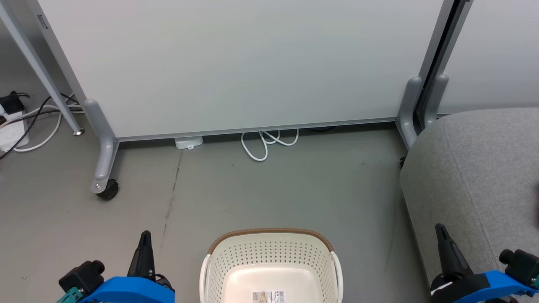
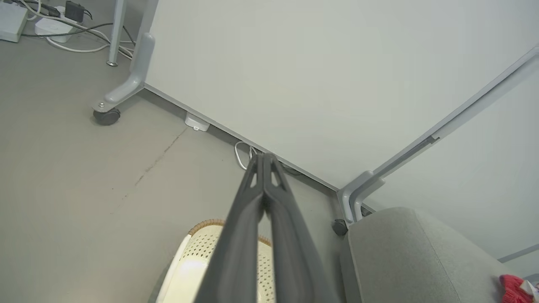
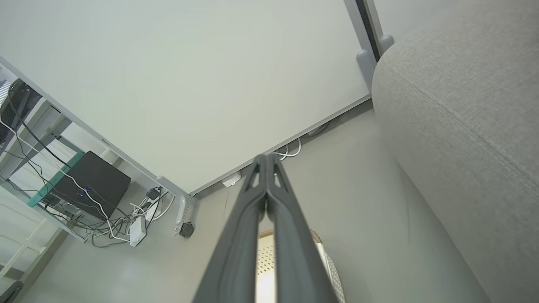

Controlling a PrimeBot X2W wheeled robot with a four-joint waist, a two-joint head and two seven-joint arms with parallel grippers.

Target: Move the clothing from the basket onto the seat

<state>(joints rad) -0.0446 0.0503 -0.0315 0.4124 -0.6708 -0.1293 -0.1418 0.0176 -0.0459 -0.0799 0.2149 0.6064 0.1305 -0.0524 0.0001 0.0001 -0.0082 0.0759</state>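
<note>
The cream perforated basket (image 1: 271,256) with a brown rim stands on the floor at the bottom centre; its visible inside holds just a label sticker (image 1: 269,296). The grey seat (image 1: 476,176) fills the right side. A bit of red clothing (image 2: 513,288) lies on the seat at the left wrist view's lower right corner. My left gripper (image 1: 145,235) is shut and empty, left of the basket. My right gripper (image 1: 440,229) is shut and empty, over the seat's front left edge. In the wrist views the left fingertips (image 2: 264,158) and right fingertips (image 3: 263,158) are pressed together.
A white partition panel (image 1: 252,63) on grey wheeled feet (image 1: 105,185) stands behind the basket. White cable loops (image 1: 265,145) and a small white box (image 1: 188,142) lie at its base. Power strips and cables (image 1: 17,122) sit at the far left. Grey floor (image 1: 294,189) lies between.
</note>
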